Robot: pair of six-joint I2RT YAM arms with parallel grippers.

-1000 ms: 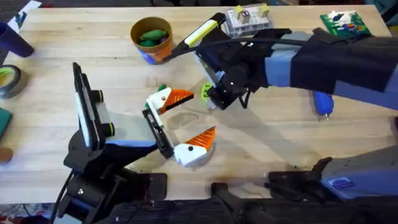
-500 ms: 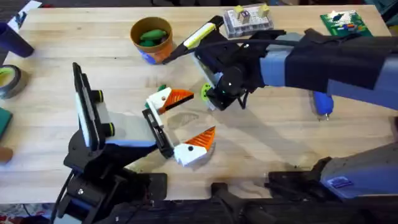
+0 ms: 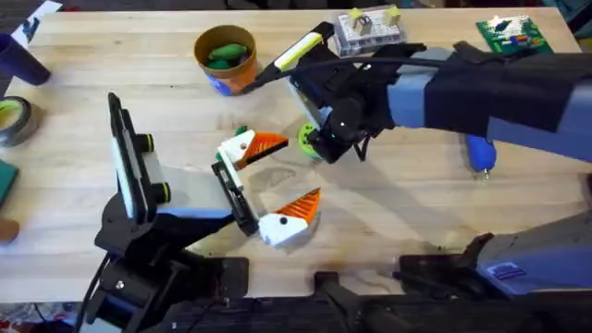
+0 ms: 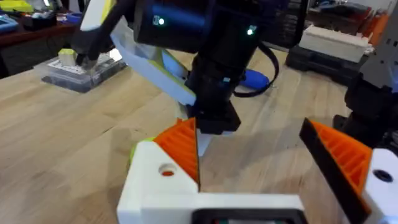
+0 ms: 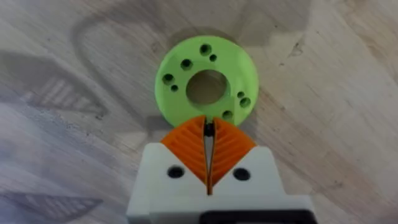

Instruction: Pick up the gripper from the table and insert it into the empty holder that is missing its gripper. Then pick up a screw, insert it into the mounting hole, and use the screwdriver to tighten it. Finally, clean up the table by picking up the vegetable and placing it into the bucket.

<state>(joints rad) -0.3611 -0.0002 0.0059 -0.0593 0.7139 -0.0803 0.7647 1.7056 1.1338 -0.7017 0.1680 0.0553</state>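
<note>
The holder (image 3: 231, 192), a white-and-black body with a black rail, sits at my left arm's end. It carries two orange ribbed fingers set wide apart, so my left gripper (image 3: 298, 169) (image 4: 249, 124) is open. The finger on the small white base with a dark hole is the gripper (image 3: 298, 209) (image 4: 348, 165). My right gripper (image 3: 319, 148) (image 5: 208, 124) is shut on a tiny dark screw (image 5: 209, 129), just above a green disc (image 3: 306, 139) (image 5: 206, 84) with several holes. A blue screwdriver (image 3: 481, 154) (image 4: 255, 78) lies at the right. The green vegetable (image 3: 225, 53) lies on the table, partly hidden under my left gripper.
At the back stand a clear parts box (image 3: 368, 30) and a green circuit board (image 3: 511, 35). A grey tape roll (image 3: 14, 118) and a dark blue object (image 3: 23, 60) sit at the left edge.
The right gripper has closed over the green disc, so more of the disc shows. The left arm has not moved.
</note>
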